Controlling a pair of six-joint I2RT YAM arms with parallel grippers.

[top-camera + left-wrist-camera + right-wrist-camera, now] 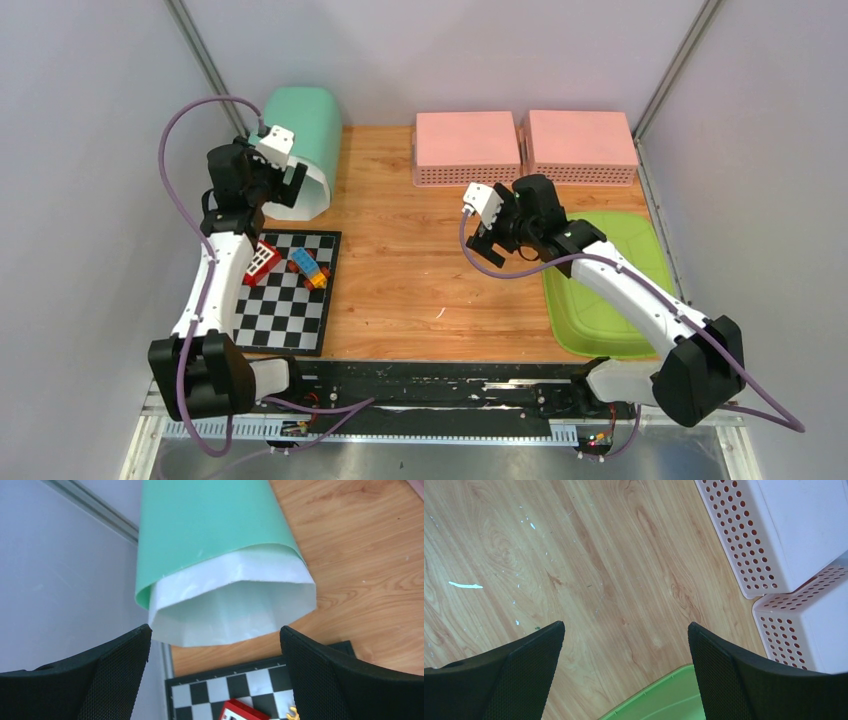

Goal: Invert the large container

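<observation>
Large container (pixel 305 125) is lying on its side at the far-left corner of the table (pixel 420 270), mint green outside, whitish inside; its open mouth is facing the near side, toward the left arm; so it is not sitting upside down yet; left gripper (pixel 215 635) is hanging just in front of that mouth with its jaws standing wide apart, gripping nothing; in the left wrist view the mouth's rim is showing between the two black fingers (pixel 120 670), not touching either; whether the container is touching the side wall, cannot tell; a strip of bare wood is separating the mouth from the far edge of the chessboard (pixel 290 300); a red block (pixel 262 262) and a blue block (pixel 306 262) are lying on the board's far part, near the left arm; right gripper (pixel 625 626) is hovering over bare wood near the table's middle, jaws also spread wide, nothing between them; it is sitting well apart from the container; two pink baskets (pixel 467 140) are standing side by side at the far edge, showing flat solid tops and perforated sides; green tray (pixel 600 300) is lying on the right side of the table, partly under the right arm, its corner showing just beneath the right gripper in the wrist view
</observation>
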